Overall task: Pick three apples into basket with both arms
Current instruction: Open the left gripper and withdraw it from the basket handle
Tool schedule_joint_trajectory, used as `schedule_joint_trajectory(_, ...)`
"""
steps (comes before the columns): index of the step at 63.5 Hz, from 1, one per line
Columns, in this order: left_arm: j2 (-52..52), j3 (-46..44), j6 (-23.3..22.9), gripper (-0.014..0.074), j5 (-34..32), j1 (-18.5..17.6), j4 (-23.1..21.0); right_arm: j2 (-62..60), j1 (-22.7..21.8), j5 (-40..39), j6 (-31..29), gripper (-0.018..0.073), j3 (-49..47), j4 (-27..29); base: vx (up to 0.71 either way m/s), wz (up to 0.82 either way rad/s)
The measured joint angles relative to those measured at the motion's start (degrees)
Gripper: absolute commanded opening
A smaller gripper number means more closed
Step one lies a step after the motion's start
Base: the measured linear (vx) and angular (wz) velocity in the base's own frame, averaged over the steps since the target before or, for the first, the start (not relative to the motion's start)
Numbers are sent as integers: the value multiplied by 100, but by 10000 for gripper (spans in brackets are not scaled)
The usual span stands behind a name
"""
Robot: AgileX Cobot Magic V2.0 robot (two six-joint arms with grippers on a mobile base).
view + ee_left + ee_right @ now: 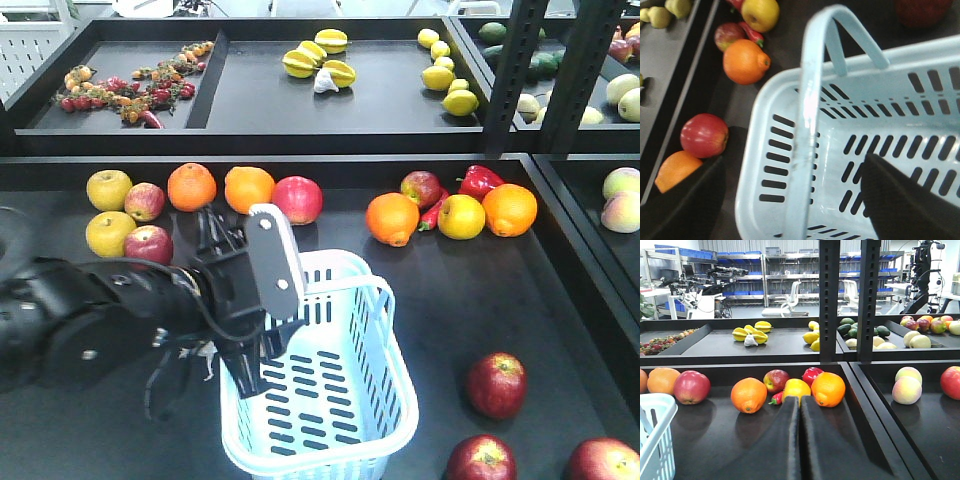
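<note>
Three dark red apples lie on the black tray at the front right: one (497,385) nearest the basket, two (481,460) (603,462) at the bottom edge. The pale blue slotted basket (375,420) stands front centre with its handle (807,115) raised. My left gripper (265,355) hangs over the basket's left end. In the left wrist view it (792,160) is open, fingers wide apart, with the handle running between them untouched. My right gripper (800,399) is shut on nothing, low over the tray, and the basket's corner (655,440) shows at its left.
Oranges (392,218), a pink-red apple (298,199), yellow apples (108,189) and red peppers (478,181) line the tray's back. A raised shelf behind holds starfruit (318,58) and lemons (447,75). A black upright post (520,70) stands at the right.
</note>
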Motion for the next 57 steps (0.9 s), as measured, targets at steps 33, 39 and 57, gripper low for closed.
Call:
schedule_joint_trajectory(33,-2248,0,-2211,544,1890,183,6,0,0,0,0,-9,0,0,0,0)
schedule_joint_trajectory(39,-2601,0,-2834,544,2001,530,144,0,0,0,0,-9,0,0,0,0)
schedule_joint_trajectory(57,-3330,0,-4695,544,2936,1629,1223,0,0,0,0,-9,0,0,0,0)
